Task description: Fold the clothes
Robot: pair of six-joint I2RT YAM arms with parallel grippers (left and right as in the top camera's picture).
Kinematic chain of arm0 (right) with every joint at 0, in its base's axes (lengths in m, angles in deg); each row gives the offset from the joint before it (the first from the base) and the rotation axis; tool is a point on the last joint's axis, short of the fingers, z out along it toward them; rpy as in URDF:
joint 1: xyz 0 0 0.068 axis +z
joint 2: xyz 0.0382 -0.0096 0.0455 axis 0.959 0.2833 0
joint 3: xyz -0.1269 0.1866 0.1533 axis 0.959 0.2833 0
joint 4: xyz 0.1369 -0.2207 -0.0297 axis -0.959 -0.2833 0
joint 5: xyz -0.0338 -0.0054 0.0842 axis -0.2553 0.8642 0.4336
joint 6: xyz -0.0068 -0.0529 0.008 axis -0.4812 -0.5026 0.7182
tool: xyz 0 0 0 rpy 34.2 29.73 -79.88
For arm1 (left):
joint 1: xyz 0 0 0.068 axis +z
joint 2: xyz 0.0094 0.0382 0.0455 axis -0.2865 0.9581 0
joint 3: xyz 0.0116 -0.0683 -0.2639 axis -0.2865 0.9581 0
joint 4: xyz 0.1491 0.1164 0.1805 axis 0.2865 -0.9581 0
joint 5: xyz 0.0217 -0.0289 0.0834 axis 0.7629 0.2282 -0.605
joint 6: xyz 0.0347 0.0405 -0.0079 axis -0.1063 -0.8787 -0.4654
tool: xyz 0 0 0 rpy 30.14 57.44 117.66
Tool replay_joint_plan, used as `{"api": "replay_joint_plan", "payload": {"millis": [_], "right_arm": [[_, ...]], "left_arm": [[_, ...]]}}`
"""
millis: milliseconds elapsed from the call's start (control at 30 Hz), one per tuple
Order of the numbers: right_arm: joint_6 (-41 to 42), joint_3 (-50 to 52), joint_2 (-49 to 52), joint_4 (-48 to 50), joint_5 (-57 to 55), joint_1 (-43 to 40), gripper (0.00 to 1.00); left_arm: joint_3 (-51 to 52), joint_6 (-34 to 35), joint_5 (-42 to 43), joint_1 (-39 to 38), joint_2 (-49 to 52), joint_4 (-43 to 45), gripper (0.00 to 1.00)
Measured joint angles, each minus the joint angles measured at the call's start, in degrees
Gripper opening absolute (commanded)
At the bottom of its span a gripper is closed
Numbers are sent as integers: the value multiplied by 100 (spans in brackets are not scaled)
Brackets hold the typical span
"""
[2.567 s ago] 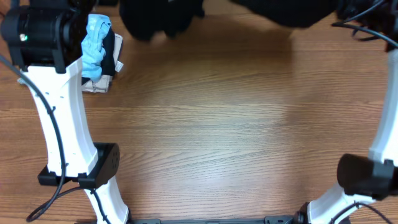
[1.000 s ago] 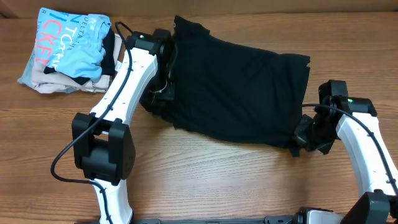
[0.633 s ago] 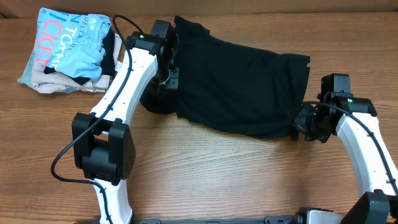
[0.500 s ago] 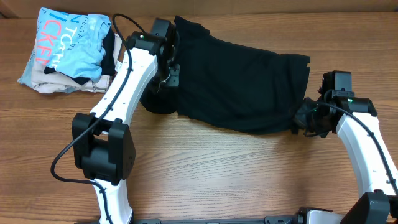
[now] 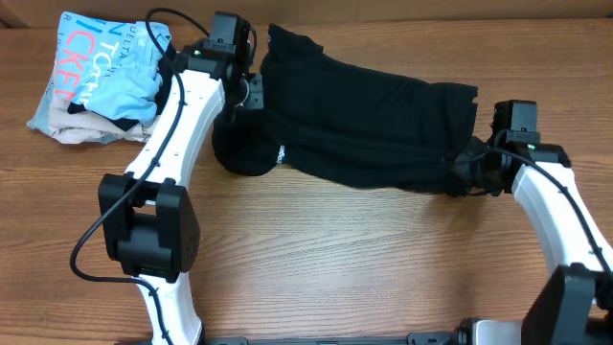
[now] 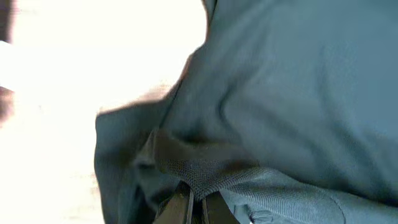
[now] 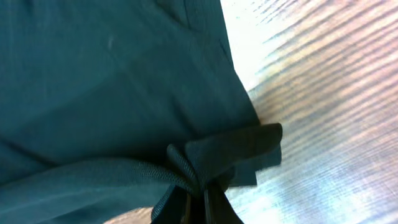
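Observation:
The black shirt (image 5: 369, 120) lies across the back of the table, folded over lengthways, with a small white mark (image 5: 281, 153) near its left lower edge. My left gripper (image 5: 251, 96) is shut on the shirt's left edge, and the left wrist view shows the fingers (image 6: 198, 208) pinching a fold of the fabric (image 6: 292, 93). My right gripper (image 5: 469, 172) is shut on the shirt's right lower corner. The right wrist view shows its fingers (image 7: 198, 202) clamped on a bunched corner of the cloth (image 7: 112, 81) just above the wood.
A stack of folded light-blue, white and beige garments (image 5: 101, 81) with pink lettering sits at the back left, close to my left arm (image 5: 177, 144). The wooden table (image 5: 364, 259) stretches in front of the shirt. My right arm (image 5: 560, 225) stands at the right edge.
Both grippers have carried the shirt's front edge toward the back, so the shirt now lies narrower. My left gripper moved down; my right gripper moved down too.

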Motion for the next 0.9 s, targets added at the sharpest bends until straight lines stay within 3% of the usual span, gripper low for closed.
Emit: {"api": "replay_joint_plan", "payload": {"millis": [267,300,333,367,400,467,500,567,667,900], "right_arm": [[-17,-2,291,442,-15,2,4],[-20,-4,321,487,-28,0,4],[-22,-4,356,529,-28,0,9],[-26,-4,393,570,-37,0,21],[-15,-4,457,640,-42,0,42],[-55,-4,544,754,-50,0,78],[-72,-7,595,820,-52,0,89],[-83,-7,636,883,-52,0,98],[-111,-61,640,737,-52,2,100],[-125,-841,494,-610,-50,0,100]], "left_arm": [[0,-2,2,-55,0,179,10],[0,-2,0,-76,0,181,15],[0,-4,0,-90,0,184,26],[0,-13,-2,-90,0,190,41],[0,-44,-7,-90,0,219,64],[0,-13,-24,-90,0,280,89],[0,-15,-26,-90,0,299,99],[0,-13,-42,-90,0,332,100],[-74,-26,-127,-81,2,170,100],[-1613,-33,-238,184,22,-1836,100]]}}
